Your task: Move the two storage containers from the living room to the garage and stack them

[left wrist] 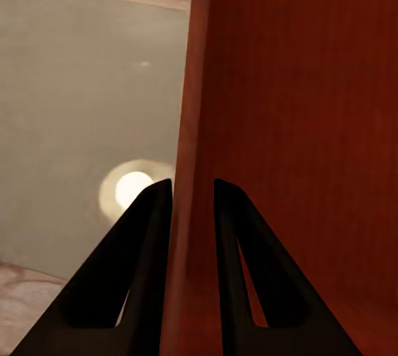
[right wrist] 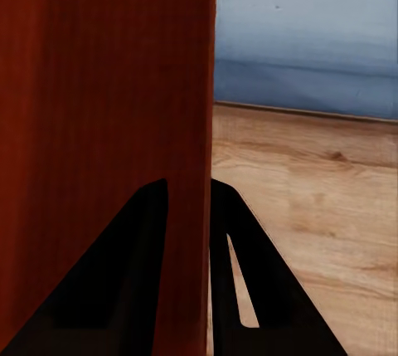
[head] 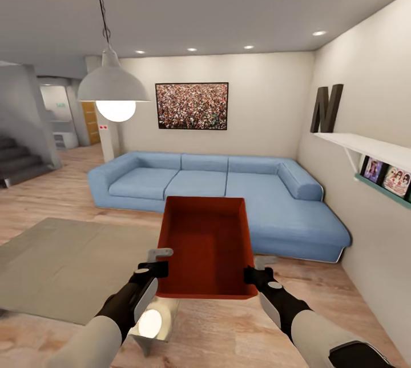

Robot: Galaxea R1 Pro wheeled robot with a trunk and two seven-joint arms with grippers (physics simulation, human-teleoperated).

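I hold one orange-red storage container (head: 208, 248) level in front of me in the living room, its open top facing up and nothing inside. My left gripper (head: 155, 270) is shut on its left wall near the front corner, and my right gripper (head: 255, 274) is shut on its right wall. In the left wrist view the gripper (left wrist: 192, 207) pinches the container's wall (left wrist: 290, 124) between its two dark fingers. The right wrist view shows the same clamp by the right gripper (right wrist: 189, 198) on the container's wall (right wrist: 99, 82). The garage is out of view.
A blue corner sofa (head: 228, 185) stands straight ahead, close behind the container. A grey low table stands to the left on the wood floor (head: 228, 328). Its shiny top reaches under my left arm. A pendant lamp (head: 114, 88) hangs left; a white shelf (head: 371, 148) juts from the right wall.
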